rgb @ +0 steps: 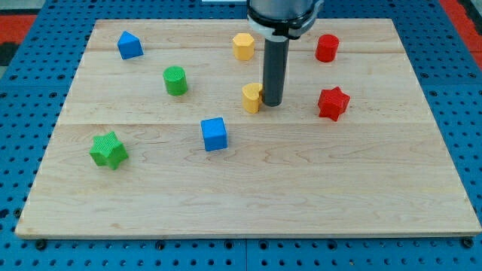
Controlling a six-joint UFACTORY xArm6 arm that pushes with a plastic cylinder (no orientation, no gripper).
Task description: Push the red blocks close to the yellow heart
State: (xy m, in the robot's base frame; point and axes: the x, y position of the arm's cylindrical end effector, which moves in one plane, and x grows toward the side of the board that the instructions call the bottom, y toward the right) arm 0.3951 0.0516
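We find no text, label, brand, number or sign to read — not on the wooden board, the coloured blocks, or the dark rod, though small print might escape us here.

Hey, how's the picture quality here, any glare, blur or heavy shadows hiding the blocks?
Camera view: even, soft light, no glare on the wooden board; blocks sharp with only faint shadows. My tip stands against the yellow block, hiding its right edge; the red star is crisp.
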